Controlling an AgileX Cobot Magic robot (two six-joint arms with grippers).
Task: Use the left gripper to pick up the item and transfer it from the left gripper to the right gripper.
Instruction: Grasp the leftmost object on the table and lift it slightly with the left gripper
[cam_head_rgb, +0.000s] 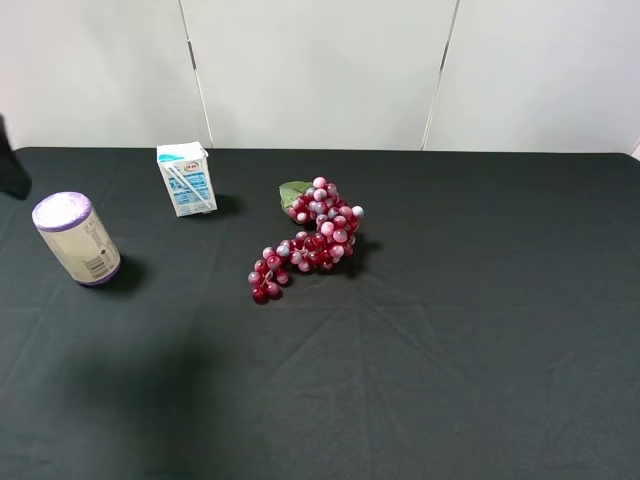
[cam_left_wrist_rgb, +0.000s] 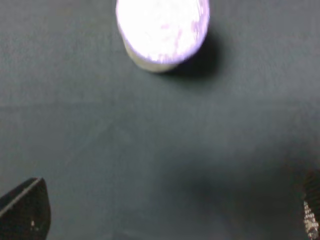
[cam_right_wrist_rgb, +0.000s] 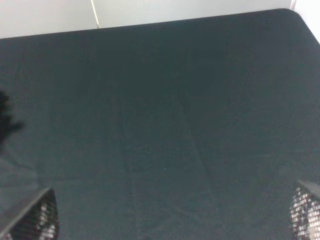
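Note:
The item, a cream-white cylinder with a purple top and a barcode label, stands upright on the black cloth at the far left. The left wrist view shows its bright top from above. My left gripper is open and empty, with its fingertips spread wide and the cylinder some way ahead of them. My right gripper is open and empty over bare cloth, with only its fingertips showing. Only the tip of my left claw shows in the exterior high view.
A small white-blue drink carton stands behind and to the right of the cylinder. A red grape bunch lies near the middle. The dark tip of my left claw sits at the left edge. White wall panels stand behind the table.

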